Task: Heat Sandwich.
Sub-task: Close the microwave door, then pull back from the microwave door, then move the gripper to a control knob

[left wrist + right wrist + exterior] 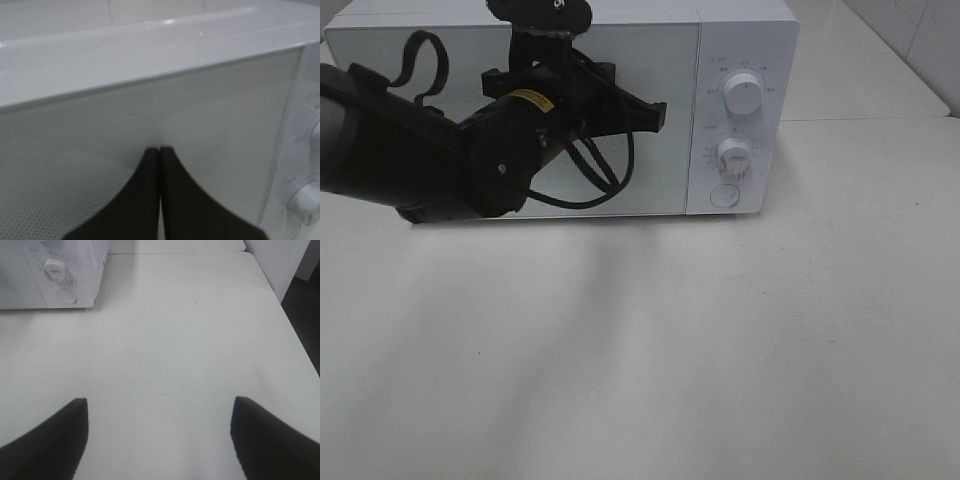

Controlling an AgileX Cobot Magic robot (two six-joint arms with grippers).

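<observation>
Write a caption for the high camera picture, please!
Left arm's shut tool points at the closed white microwave.

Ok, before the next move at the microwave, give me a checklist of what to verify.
1. Microwave door fully shut: ok, it looks flush with the front.
2. Left pincer closed, tips up at the door: ok; actual contact, cannot tell.
3. Right pincer open, holding nothing, above the table: ok.
4. Sandwich located: cannot tell, no view shows it.
5. Lower knob setting: cannot tell, its markings are too small to read.
</observation>
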